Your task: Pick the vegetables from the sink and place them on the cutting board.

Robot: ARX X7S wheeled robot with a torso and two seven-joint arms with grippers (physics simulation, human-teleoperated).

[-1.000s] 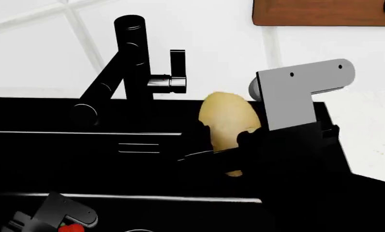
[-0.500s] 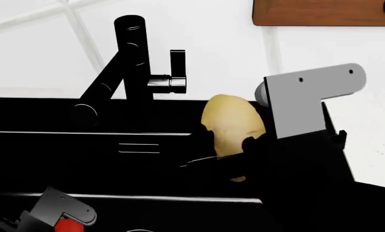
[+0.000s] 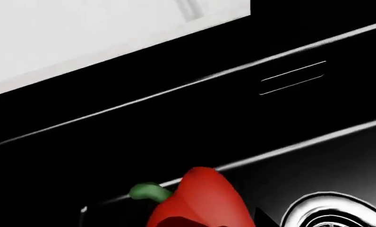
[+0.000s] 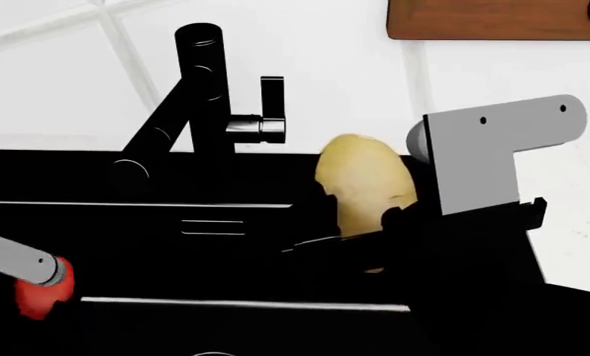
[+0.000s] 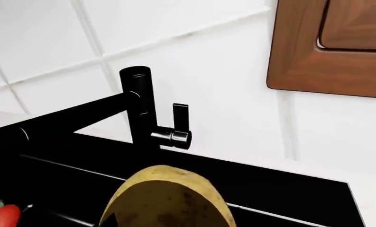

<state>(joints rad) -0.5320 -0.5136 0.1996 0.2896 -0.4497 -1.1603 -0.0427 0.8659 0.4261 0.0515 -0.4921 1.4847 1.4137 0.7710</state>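
The potato [image 4: 365, 193] is held by the right gripper [image 4: 350, 222] above the sink [image 4: 176, 252]. The pepper [image 3: 197, 201] is gripped at the left gripper [image 4: 38, 285]; its green stem is seen only by the two wrists.

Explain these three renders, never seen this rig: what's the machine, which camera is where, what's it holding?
It is a simulated two-armed robot at a kitchen sink. One picture comes from its head, looking down; the other two come from cameras near each arm's tool. The large black rectangular sink has a black faucet behind it, and a reddish-brown wooden board lies on the white counter beyond. The right tool grips the oval tan-yellow potato, lifted above the basin. The left tool is mostly hidden, right at the small glossy red bell pepper; a grip can't be confirmed.
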